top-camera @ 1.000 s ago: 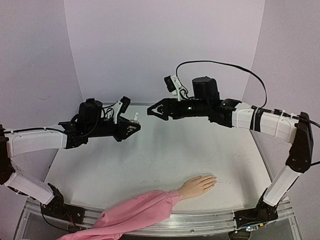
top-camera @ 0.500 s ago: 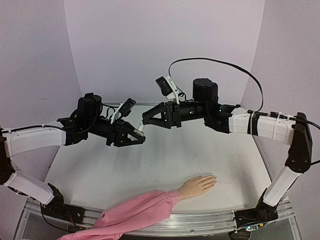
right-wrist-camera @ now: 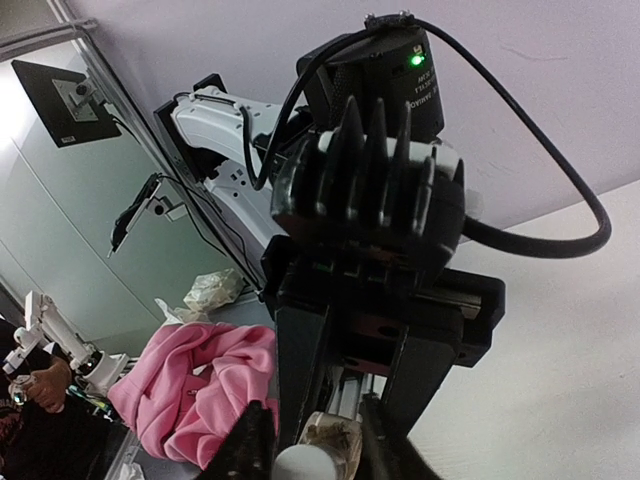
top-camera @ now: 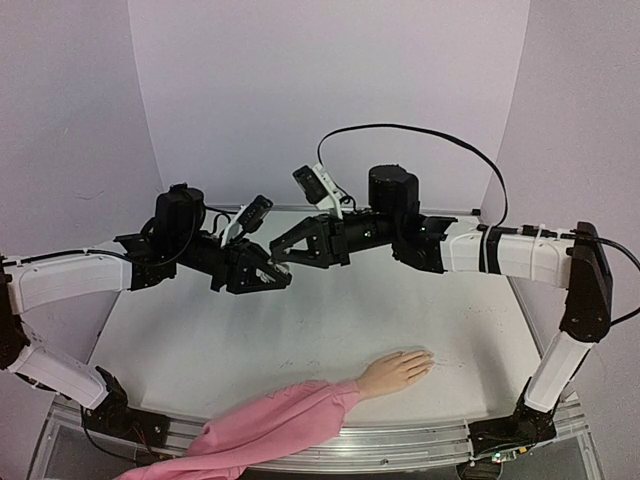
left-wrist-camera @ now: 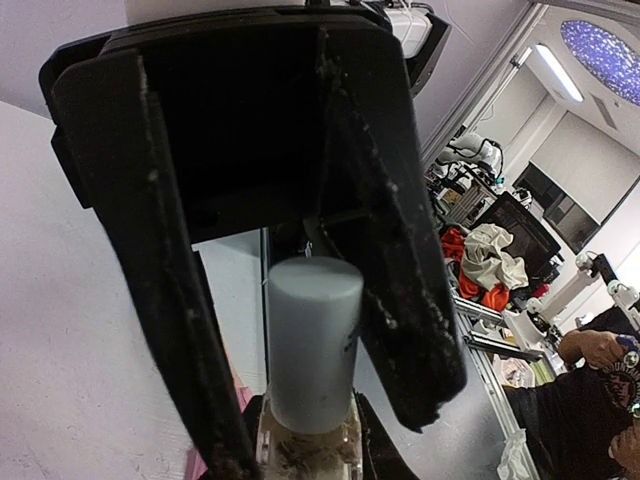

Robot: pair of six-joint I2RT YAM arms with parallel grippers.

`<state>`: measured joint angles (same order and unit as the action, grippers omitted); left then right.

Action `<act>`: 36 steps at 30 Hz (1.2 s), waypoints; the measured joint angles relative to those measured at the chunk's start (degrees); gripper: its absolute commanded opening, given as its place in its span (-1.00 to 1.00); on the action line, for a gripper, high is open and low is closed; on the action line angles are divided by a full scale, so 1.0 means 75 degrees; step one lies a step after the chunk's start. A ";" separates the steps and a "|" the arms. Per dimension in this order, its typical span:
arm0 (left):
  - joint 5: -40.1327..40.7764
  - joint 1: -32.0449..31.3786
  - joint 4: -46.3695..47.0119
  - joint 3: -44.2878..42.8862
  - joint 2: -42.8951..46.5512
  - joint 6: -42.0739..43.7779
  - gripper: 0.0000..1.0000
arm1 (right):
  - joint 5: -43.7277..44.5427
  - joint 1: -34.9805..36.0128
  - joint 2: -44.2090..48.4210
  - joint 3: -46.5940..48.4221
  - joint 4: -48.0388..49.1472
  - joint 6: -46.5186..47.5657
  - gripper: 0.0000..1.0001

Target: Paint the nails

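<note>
**Above the desk (top-camera: 320,320), both arms meet at a small bottle (left-wrist-camera: 300,448)**

The left gripper (top-camera: 281,275) is clamped on the bottle and holds it up in the air. The right gripper (top-camera: 278,256) has one finger on each side of the grey cap (left-wrist-camera: 313,340). I cannot tell if it is squeezing the cap.

The mannequin hand (top-camera: 393,371) lies at the near edge of the desk, well apart from both grippers. Its pink sleeve (top-camera: 285,420) hangs over the edge. The nails (top-camera: 425,358) are at its fingertips, too small to see well.
</note>
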<state>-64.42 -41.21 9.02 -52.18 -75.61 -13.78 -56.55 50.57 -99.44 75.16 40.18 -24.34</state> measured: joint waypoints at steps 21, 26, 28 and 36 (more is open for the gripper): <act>0.2952 -0.0076 -0.0361 0.0038 0.0388 0.0277 -1.00 | 0.2197 0.0087 -0.0099 0.0353 -0.0428 -0.0265 -1.00; 0.7466 -0.0603 -0.0577 -0.0192 0.0300 0.0985 -1.00 | 0.6898 0.0836 -0.0793 0.1763 -0.1836 -0.1250 -1.00; 0.8684 -0.0804 -0.0775 -0.0493 -0.0082 0.1279 -1.00 | 0.8367 0.1107 -0.1067 0.2148 -0.2186 -0.1565 -1.00; 0.9165 -0.1014 -0.0673 -0.0644 -0.0475 0.1673 -1.00 | 0.8938 0.1212 -0.0819 0.1617 -0.2218 -0.1734 0.02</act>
<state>4.32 -48.82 3.97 -57.01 -79.18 -1.23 10.48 59.66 -105.58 87.29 23.55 -37.34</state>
